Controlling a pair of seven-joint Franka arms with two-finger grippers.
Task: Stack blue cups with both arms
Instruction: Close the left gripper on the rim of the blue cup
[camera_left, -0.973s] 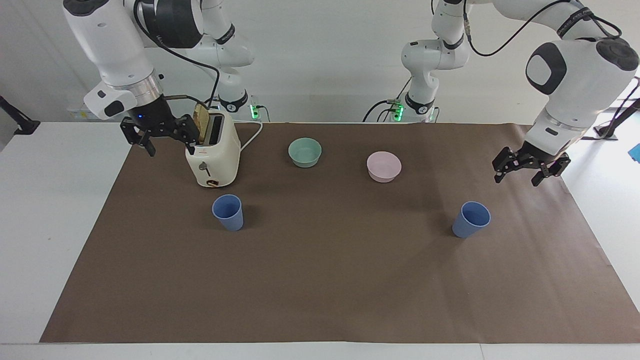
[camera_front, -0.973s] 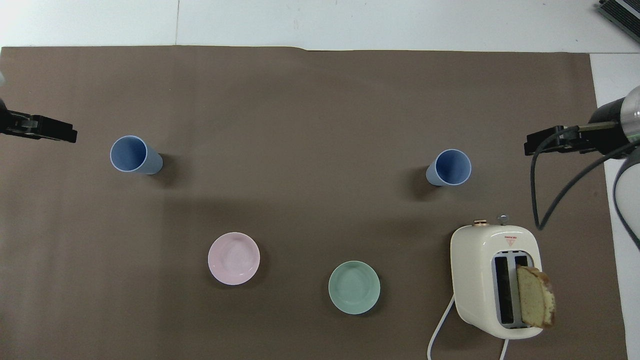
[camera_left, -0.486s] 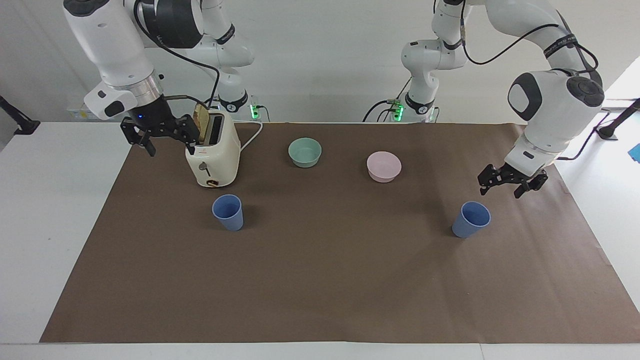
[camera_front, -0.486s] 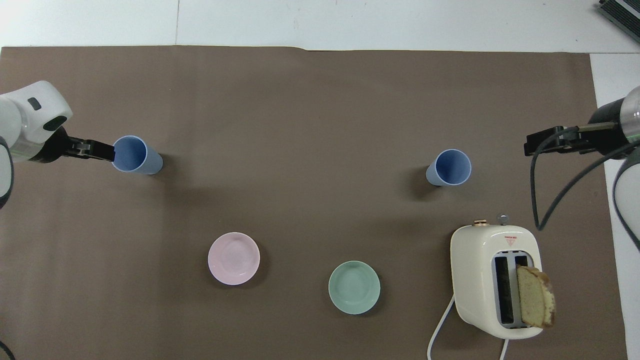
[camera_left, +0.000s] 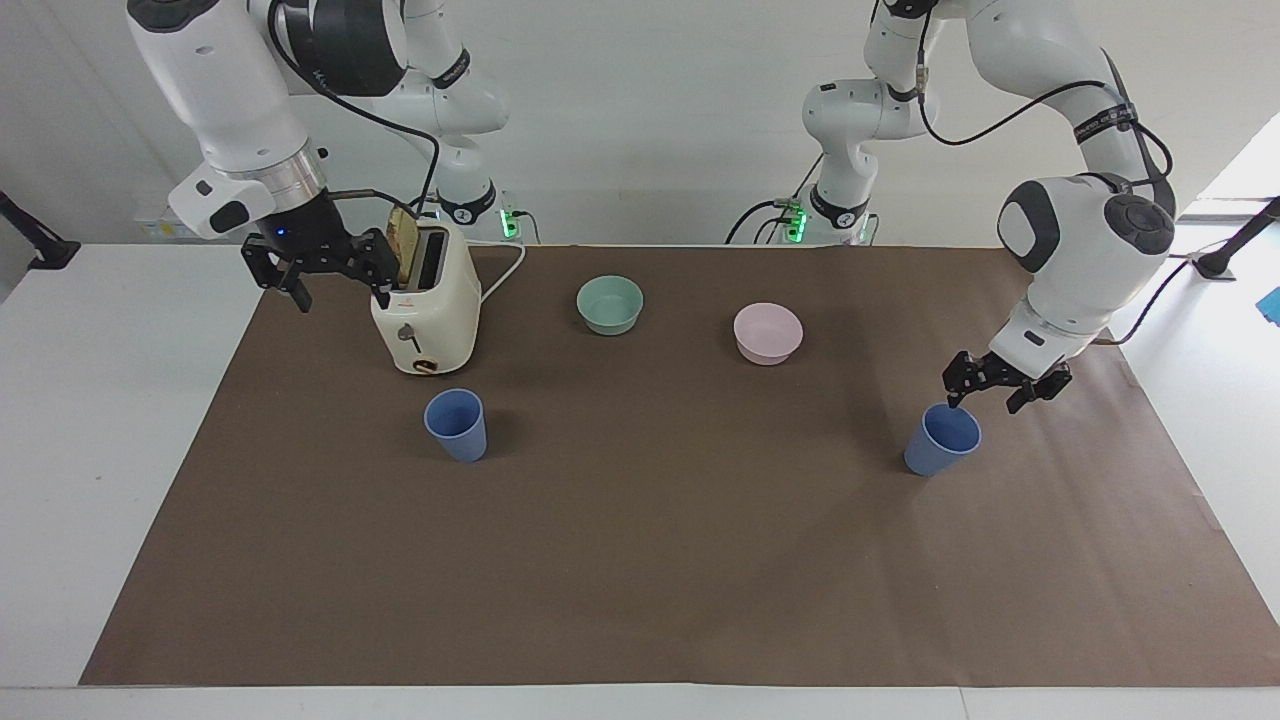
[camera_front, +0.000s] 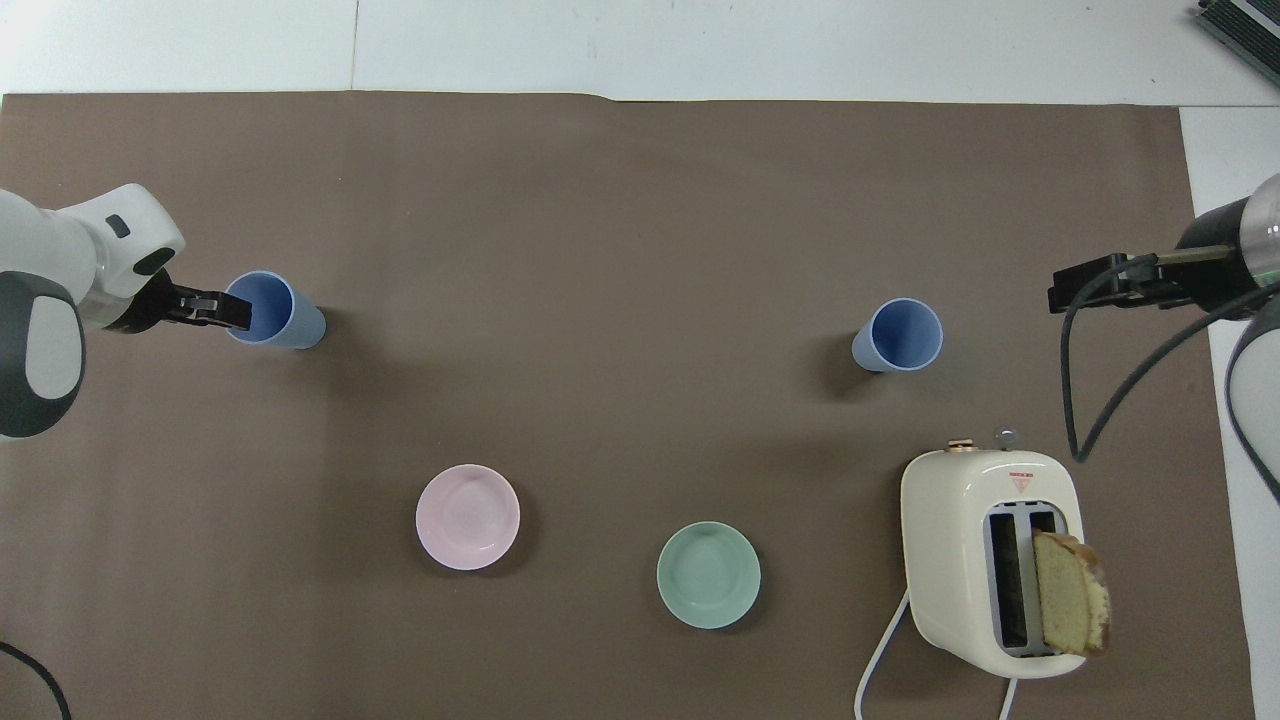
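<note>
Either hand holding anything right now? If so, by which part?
Nothing is held. The left hand is at the rim of one blue cup, fingers apart. The right hand waits open beside the toaster.

Two cups stand upright on the paper mat (camera_left: 640, 560), well apart; one cup (camera_left: 456, 424) toward the right arm's end, the other cup (camera_left: 941, 439) toward the left arm's end; the toaster (camera_left: 426, 312) stands nearer to the robots than the first cup, just beside it, a slice of bread (camera_front: 1070, 592) upright in one slot; two bowls lie between the ends, nearer to the robots than the cups; one bowl (camera_left: 610, 304) beside the toaster, the other bowl (camera_left: 768, 333) toward the left arm's end; the left gripper (camera_left: 985, 398) is over the second cup's rim; the right gripper (camera_left: 336, 292) hangs beside the toaster.
</note>
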